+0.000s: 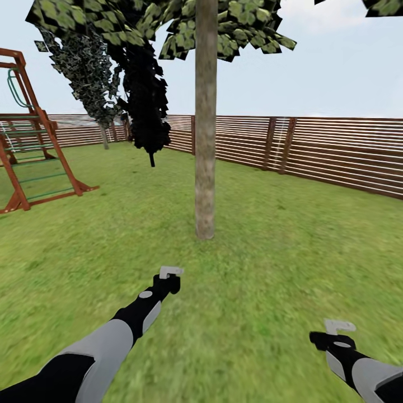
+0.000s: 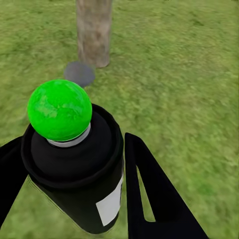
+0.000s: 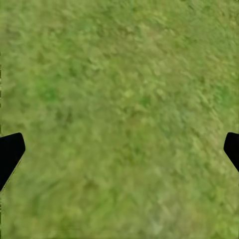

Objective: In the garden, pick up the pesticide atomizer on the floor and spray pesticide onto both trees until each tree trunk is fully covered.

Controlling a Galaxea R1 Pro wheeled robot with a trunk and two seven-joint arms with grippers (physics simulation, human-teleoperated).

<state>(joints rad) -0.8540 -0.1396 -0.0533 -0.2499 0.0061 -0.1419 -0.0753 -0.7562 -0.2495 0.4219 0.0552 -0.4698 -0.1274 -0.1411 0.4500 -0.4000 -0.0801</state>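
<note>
Atomizer [image 2: 74, 159] in left gripper [image 2: 69, 184]; trunk [image 1: 205, 117] ahead.

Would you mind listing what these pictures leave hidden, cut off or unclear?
- The pesticide atomizer: left wrist view, base just inside the edge; nozzle direction unclear.
- The tree trunk: head view, too coarse to show pesticide specks; its top is cut off.
- The right gripper: right wrist view, fingers cropped at both edges.
- A second tree: beyond the playset, blurred.
</note>
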